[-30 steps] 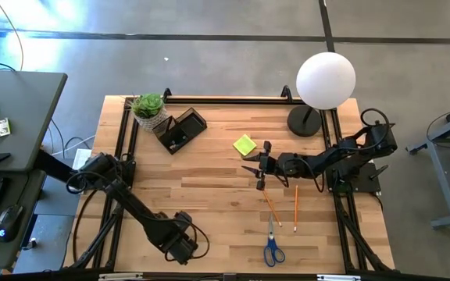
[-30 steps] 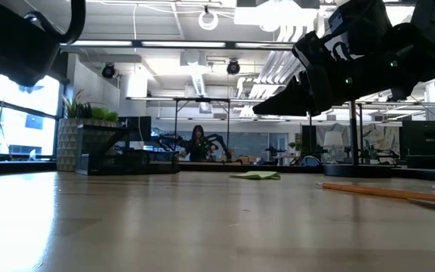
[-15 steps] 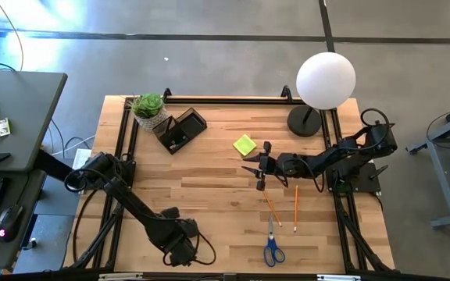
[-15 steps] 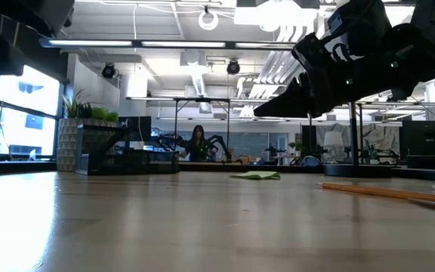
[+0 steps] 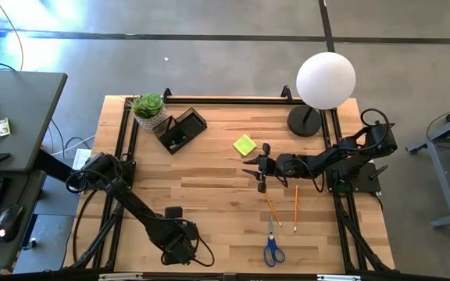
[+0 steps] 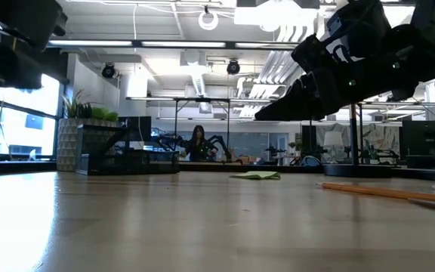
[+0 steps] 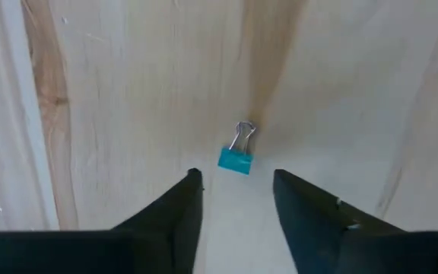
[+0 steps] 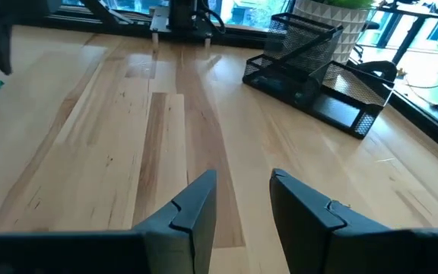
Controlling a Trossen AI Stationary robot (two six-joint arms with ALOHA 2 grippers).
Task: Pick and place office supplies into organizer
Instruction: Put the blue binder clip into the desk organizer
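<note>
My left gripper (image 7: 236, 180) is open and points down over a small blue binder clip (image 7: 236, 158) that lies flat on the table near the near-left part; its fingers stand apart above the clip. This gripper also shows in the high view (image 5: 173, 212). My right gripper (image 5: 258, 168) is open and empty above the table's middle, beside the yellow-green sticky pad (image 5: 244, 144). Two pencils (image 5: 272, 209) (image 5: 295, 204) and blue-handled scissors (image 5: 273, 248) lie on the table nearer the near edge. The dark mesh organizer (image 5: 180, 129) stands at the far left.
A green potted plant (image 5: 148, 109) stands next to the organizer. The white globe lamp (image 5: 326, 78) with its black round base (image 5: 305, 121) stands at the far right. Bare wood lies between the two grippers. A person sits far off in the room (image 6: 198, 140).
My left arm has stayed over the same spot at the near left, and its gripper has turned at the wrist. My right gripper has kept still.
</note>
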